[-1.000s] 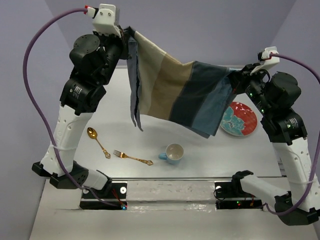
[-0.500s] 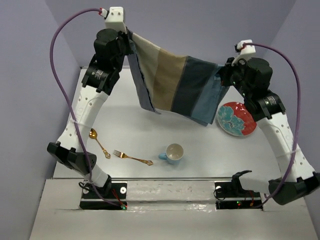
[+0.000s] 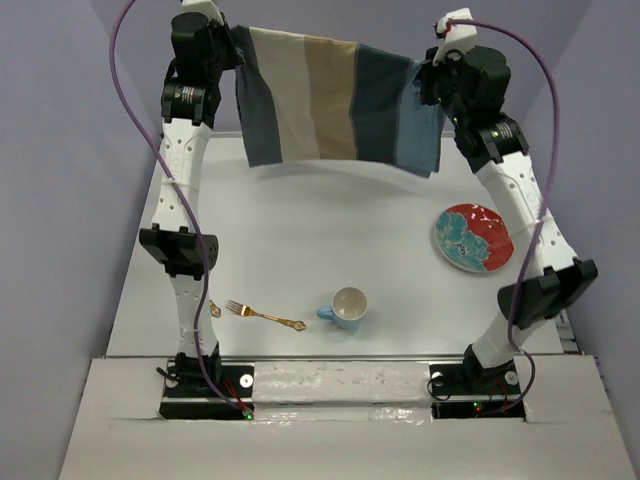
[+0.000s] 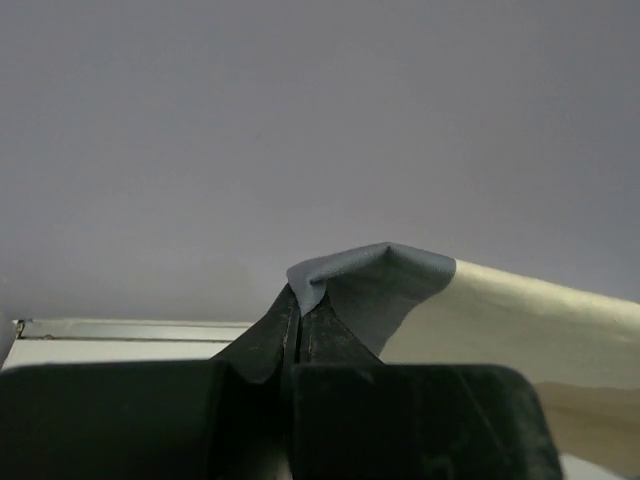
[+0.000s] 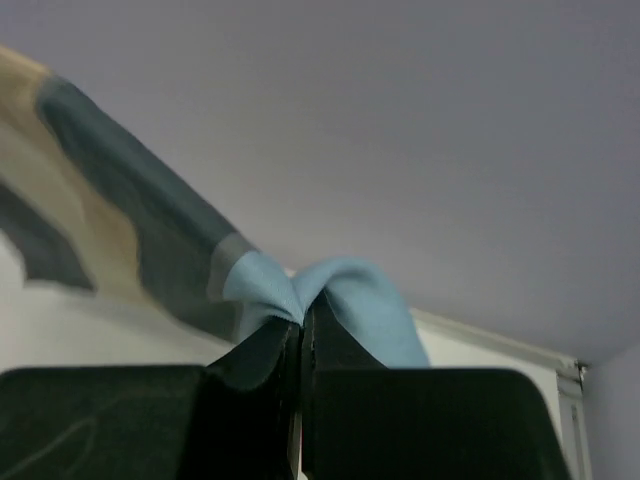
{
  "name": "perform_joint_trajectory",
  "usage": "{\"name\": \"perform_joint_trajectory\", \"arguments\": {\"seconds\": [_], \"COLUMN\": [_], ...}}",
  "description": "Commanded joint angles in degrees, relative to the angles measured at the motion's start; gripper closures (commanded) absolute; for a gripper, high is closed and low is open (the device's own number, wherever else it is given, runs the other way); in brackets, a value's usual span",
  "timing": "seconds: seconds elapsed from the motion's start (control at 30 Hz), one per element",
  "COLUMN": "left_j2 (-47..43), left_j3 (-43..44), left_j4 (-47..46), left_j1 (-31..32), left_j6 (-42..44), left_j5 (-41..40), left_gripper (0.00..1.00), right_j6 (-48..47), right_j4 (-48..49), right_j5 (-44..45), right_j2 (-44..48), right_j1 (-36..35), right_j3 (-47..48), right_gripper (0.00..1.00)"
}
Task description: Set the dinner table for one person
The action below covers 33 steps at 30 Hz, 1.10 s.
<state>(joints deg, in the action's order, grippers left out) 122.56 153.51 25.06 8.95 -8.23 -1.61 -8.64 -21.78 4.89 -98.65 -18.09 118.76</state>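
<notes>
A striped cloth mat (image 3: 335,100) in grey, beige, tan, dark slate and blue hangs stretched between both grippers, high above the far end of the white dinner table (image 3: 320,240). My left gripper (image 3: 236,45) is shut on the mat's grey corner (image 4: 340,280). My right gripper (image 3: 420,75) is shut on its blue corner (image 5: 345,295). A red and teal plate (image 3: 473,237) lies at the right. A cup (image 3: 347,306), a gold fork (image 3: 263,315) and a gold spoon (image 3: 214,309), partly hidden behind the left arm, lie near the front.
Purple walls (image 3: 330,20) close in the back and sides of the table. Both arms reach far up and back, their purple cables (image 3: 125,90) looping at the sides. A metal rail (image 3: 340,378) with the arm bases runs along the near edge.
Both arms have stretched toward the back wall. The mat has moved back with them and been pulled from a sagging drape into a flat taut sheet.
</notes>
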Motion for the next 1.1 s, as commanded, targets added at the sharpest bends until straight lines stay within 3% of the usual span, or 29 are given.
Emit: {"name": "perform_joint_trajectory", "arguments": {"seconds": [0.0, 0.07, 0.1, 0.13, 0.17, 0.23, 0.27, 0.37, 0.5, 0.6, 0.73, 0.8, 0.9, 1.07], "left_j2": [-5.6, -7.2, -10.2, -12.4, -15.4, -24.4, -30.4, -37.2, -42.6, -42.5, -38.2, -35.0, -32.7, -28.6], "left_j3": [-0.7, -11.7, -17.4, -29.6, -35.7, -46.8, -56.0, -68.6, -74.8, -80.5, -84.6, -85.5, -88.9, -91.1], "left_j4": [-1.7, -4.1, -5.9, -8.4, -14.5, -19.9, -24.3, -30.1, -28.7, -28.1, -26.1, -25.1, -24.3, -24.3], "left_j1": [0.3, 0.3, 0.4, 0.0, -0.2, -1.3, -3.0, -5.6, -5.7, -5.7, -4.4, -2.7, -0.7, 0.3], "left_j6": [0.8, 2.4, 3.6, 4.0, 4.4, 3.7, 1.3, -3.3, -8.3, -11.8, -14.4, -14.5, -15.5, -16.5], "left_j5": [5.6, 3.8, 2.3, -2.1, -3.6, -6.6, -8.0, -10.7, -10.3, -7.6, -5.2, -5.1, -5.2, -7.4], "left_gripper": [1.0, 0.95, 0.86, 0.73, 0.37, 0.02, 0.01, 0.01, 0.01, 0.02, 0.14, 0.15, 0.2, 0.22], "right_j6": [-3.1, -2.2, -2.0, -1.3, -0.7, 0.4, 1.5, 3.0, 4.8, 5.7, 8.7, 11.6, 14.9, 21.4], "right_j4": [14.4, 19.3, 22.0, 24.7, 27.1, 32.6, 33.4, 33.6, 32.3, 28.4, 21.8, 18.0, 14.6, 12.4], "right_j5": [-7.4, -9.8, -10.2, -10.4, -10.0, -10.2, -10.2, -11.0, -11.1, -10.5, -9.2, -8.7, -7.7, -9.7], "right_j2": [11.1, 13.6, 14.5, 15.2, 15.9, 16.6, 16.0, 14.2, 16.8, 19.5, 23.0, 23.2, 25.7, 30.7], "right_j1": [0.0, -0.7, -1.8, -2.6, -3.7, -6.2, -6.8, -6.8, -7.3, -7.3, -7.3, -7.3, -7.3, -7.3], "right_j3": [-20.3, -34.2, -38.6, -43.1, -52.3, -59.5, -63.5, -66.9, -69.9, -70.0, -70.5, -70.5, -72.3, -72.9], "right_gripper": [1.0, 1.0, 1.0, 1.0, 1.0, 1.0, 1.0, 1.0, 1.0, 0.94, 0.77, 0.72, 0.53, 0.44]}}
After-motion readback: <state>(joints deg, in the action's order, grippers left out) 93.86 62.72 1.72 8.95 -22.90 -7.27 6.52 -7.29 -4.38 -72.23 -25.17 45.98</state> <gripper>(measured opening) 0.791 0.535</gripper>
